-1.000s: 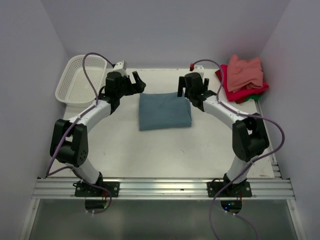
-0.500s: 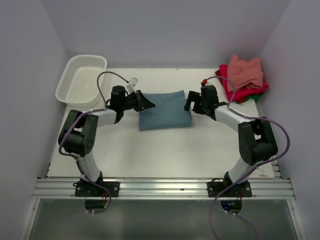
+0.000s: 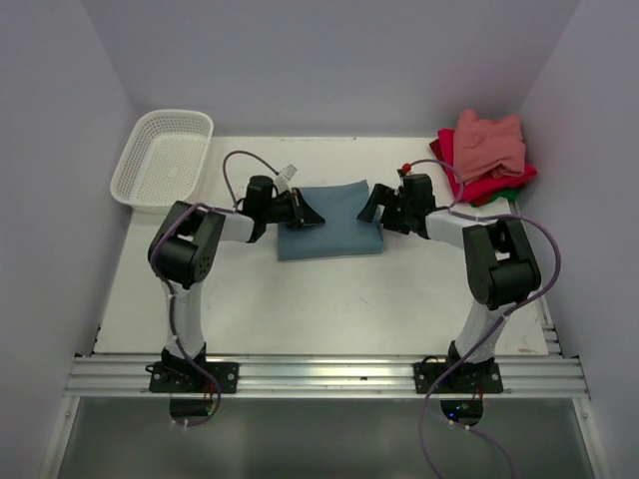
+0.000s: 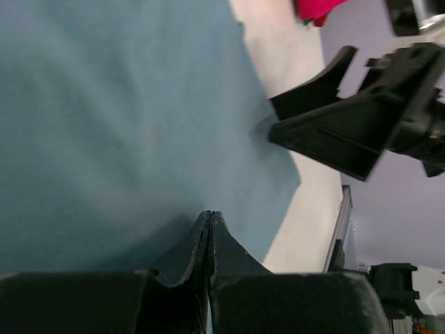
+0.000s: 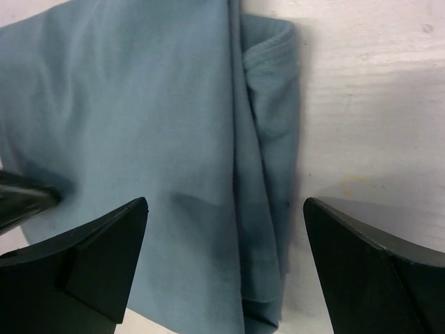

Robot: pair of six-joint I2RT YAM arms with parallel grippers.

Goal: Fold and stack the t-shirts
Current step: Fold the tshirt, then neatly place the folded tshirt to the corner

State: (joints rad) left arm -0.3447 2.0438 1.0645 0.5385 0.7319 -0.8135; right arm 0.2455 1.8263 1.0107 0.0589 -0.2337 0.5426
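Observation:
A folded teal-blue t-shirt (image 3: 334,222) lies flat at mid-table. My left gripper (image 3: 312,217) is low over its left edge and shut; in the left wrist view the fingertips (image 4: 210,214) press together above the teal cloth (image 4: 125,118) with no fabric visible between them. My right gripper (image 3: 371,207) is open at the shirt's right edge, and its fingers straddle the folded hem (image 5: 268,139) in the right wrist view (image 5: 224,202). A stack with a salmon-pink shirt (image 3: 489,143) on top of a red one (image 3: 467,186) and a green one (image 3: 515,193) sits at the back right.
A white mesh basket (image 3: 125,176) stands at the back left corner. Walls close in the table on three sides. The open right gripper (image 4: 334,132) shows across the shirt in the left wrist view, with a bit of red shirt (image 4: 316,8) behind it.
Both arms have come down and inward from the back of the table to the teal shirt's left and right edges. The left gripper has gone from open to shut; the right stayed open.

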